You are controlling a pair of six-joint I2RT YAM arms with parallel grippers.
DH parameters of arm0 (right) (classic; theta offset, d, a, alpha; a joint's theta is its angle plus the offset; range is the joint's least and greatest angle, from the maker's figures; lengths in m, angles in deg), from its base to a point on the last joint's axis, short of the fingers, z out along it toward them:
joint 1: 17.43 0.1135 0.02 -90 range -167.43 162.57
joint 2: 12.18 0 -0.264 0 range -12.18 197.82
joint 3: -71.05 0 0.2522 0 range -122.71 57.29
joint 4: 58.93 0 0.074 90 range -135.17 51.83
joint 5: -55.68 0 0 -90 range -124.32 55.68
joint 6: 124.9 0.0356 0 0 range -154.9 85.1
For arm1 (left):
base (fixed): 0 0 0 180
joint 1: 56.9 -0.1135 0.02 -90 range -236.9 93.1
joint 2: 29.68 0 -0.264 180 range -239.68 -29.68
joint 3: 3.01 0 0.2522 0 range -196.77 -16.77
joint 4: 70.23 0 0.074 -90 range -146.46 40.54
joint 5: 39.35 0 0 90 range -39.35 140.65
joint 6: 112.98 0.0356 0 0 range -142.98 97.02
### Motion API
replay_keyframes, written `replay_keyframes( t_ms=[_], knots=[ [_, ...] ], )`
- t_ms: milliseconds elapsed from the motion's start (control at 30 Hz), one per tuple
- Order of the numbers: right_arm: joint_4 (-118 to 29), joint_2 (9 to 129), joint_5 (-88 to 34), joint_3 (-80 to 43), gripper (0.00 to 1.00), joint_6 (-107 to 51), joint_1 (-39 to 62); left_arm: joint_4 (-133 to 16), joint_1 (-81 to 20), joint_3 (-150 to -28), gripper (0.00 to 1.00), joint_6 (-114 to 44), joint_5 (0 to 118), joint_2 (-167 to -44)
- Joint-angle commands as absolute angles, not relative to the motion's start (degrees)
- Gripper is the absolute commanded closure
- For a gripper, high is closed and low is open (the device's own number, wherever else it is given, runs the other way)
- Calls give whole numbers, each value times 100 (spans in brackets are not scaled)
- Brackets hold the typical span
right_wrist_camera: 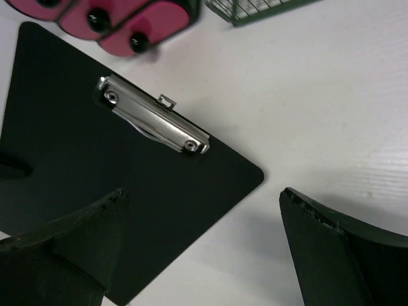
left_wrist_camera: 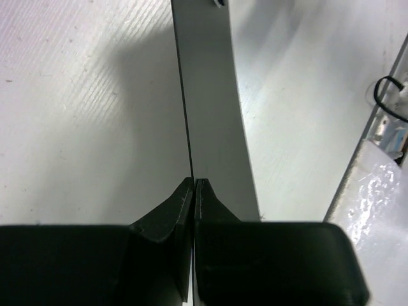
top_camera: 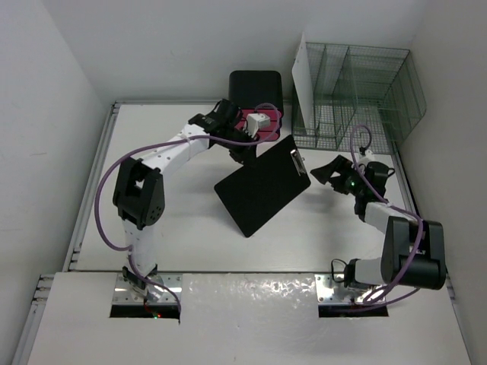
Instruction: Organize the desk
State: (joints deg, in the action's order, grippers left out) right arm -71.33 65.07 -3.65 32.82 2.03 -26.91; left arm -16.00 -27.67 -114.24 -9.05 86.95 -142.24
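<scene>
A black clipboard (top_camera: 262, 186) with a metal clip (top_camera: 297, 161) is held up slantwise above the middle of the white desk (top_camera: 190, 228). My left gripper (top_camera: 242, 154) is shut on its back long edge. In the left wrist view the board (left_wrist_camera: 210, 95) runs up from the closed fingertips, seen almost edge-on, and casts a shadow on the desk. My right gripper (top_camera: 323, 171) stands wide open just right of the clip end and holds nothing. In the right wrist view the clipboard (right_wrist_camera: 115, 172) and its clip (right_wrist_camera: 153, 121) lie ahead of the open right gripper (right_wrist_camera: 203, 194).
A green wire organizer (top_camera: 358, 91) holding a white sheet (top_camera: 303, 80) stands at the back right. A black box (top_camera: 256, 91) and a pink holder (top_camera: 255, 122) sit behind the left gripper. The pink holder (right_wrist_camera: 127, 25) lies just beyond the clipboard.
</scene>
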Motion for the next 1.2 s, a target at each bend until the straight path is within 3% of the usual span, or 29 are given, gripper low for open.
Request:
replay_keyframes(
  t_ms=[0, 467, 867, 1033, 1167],
  knots=[
    [-9189, 6683, 461, 3575, 4, 1159, -2807, -1648, -2807, -11889, 100, -1006, 8870, -13884],
    [-9976, 7202, 383, 3892, 7, 1362, -2728, -1401, -2781, -12795, 100, -1296, 8398, -14025],
    [-6189, 5366, -1446, 2909, 8, -387, -2385, -1384, -2447, -12409, 100, -813, 7703, -14034],
    [-6107, 5180, -744, 2416, 6, -1185, -2385, -1314, -2324, -12356, 100, -497, 7430, -13990],
    [-6565, 6066, 125, 1732, 9, -1766, -2385, -1243, -2280, -12365, 100, -190, 7315, -14042]
  ],
)
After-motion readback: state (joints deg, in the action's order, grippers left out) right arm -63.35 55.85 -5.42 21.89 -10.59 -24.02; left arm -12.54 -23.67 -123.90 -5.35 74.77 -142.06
